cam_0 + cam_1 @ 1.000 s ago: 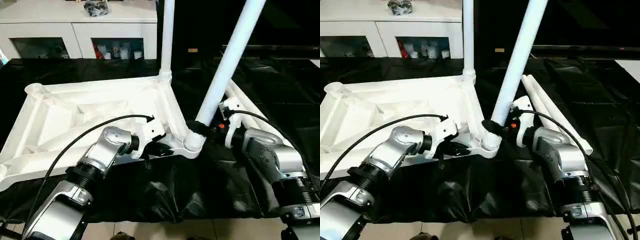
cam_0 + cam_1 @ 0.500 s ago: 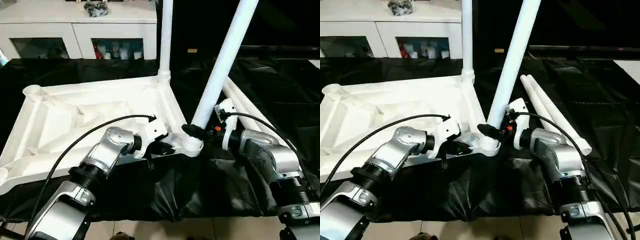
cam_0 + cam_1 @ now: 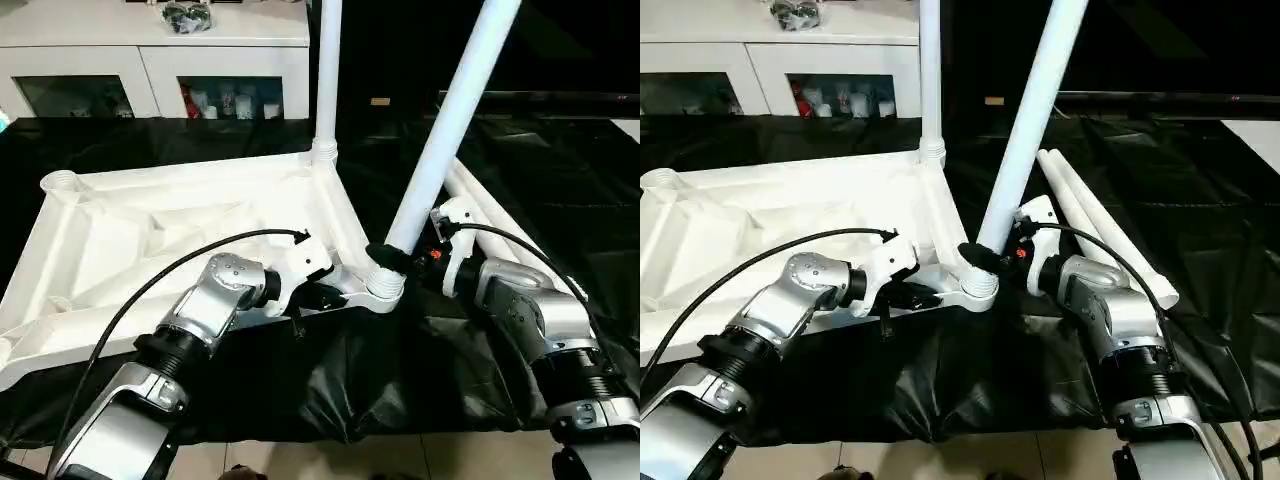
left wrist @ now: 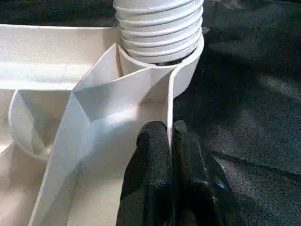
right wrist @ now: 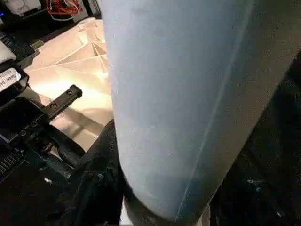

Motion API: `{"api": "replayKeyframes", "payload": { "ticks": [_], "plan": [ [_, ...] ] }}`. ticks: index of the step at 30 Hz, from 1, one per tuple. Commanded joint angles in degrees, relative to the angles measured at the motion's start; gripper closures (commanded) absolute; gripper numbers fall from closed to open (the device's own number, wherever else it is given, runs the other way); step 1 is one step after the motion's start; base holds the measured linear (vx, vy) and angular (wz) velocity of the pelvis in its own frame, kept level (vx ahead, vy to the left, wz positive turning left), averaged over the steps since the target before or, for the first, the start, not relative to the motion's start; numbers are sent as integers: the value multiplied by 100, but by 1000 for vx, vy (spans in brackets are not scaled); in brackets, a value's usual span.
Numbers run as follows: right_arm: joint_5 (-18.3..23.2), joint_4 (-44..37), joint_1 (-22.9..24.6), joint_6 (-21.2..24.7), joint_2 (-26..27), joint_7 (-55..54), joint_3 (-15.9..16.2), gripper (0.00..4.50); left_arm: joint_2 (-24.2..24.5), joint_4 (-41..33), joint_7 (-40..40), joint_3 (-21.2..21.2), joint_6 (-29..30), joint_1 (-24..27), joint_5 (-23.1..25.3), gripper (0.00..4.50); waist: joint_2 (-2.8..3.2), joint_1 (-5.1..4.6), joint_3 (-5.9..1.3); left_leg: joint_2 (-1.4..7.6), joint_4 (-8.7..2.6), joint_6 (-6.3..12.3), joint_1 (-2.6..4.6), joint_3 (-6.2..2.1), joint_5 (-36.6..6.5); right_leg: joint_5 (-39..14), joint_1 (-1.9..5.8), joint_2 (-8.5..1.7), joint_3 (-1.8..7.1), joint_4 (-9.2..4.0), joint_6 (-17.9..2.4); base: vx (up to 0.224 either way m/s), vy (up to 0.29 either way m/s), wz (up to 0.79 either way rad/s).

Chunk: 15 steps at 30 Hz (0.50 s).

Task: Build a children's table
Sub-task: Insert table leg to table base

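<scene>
White tapered plastic leg [image 3: 447, 130], stiff and smooth, tilted at centre; right gripper [image 3: 392, 256] clasped its base, left gripper [image 4: 170, 141] pinched the white ribbed tabletop [image 3: 120, 235] rim.

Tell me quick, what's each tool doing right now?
Left tool: closed, pinching the thin edge wall of the tabletop.
Right tool: closed around the tilted leg, just above the corner socket.
</scene>
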Motion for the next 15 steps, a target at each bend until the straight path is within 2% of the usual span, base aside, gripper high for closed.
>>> {"api": "replayKeyframes", "payload": {
  "ticks": [1,4,9,11,15],
  "plan": [
    [-127,239,116,61,-16,-107,-21,261,-28,-177,35,218,-8,-2,-176,450,-92,8,-368,82,-422,-44,143,-66,-2591,-3471,150,-225,134,-560,-640,0,0,0],
    [13,326,340,-57,33,-249,-268,261,-28,-165,99,258,-17,-11,-176,450,-83,6,-368,83,-425,-46,147,-68,-2637,-3491,148,-228,132,-574,-630,0,0,0],
    [-4,353,540,-265,90,-358,-363,261,-42,-152,172,298,-19,-18,-158,450,-75,4,-366,82,-429,-50,148,-74,-2711,-3530,140,-230,124,-581,-627,0,0,0],
    [-7,315,722,-388,167,-509,-462,261,-39,-125,195,299,-47,-32,-147,450,-62,2,-352,77,-428,-60,160,-74,-2774,-3641,122,-226,117,-607,-586,0,0,0],
    [-29,221,841,-444,200,-553,-467,261,-40,-106,208,297,-62,-40,-141,450,-48,-7,-349,81,-440,-79,166,-90,-2883,-3734,123,-222,98,-633,-521,0,0,0]
  ]
}}
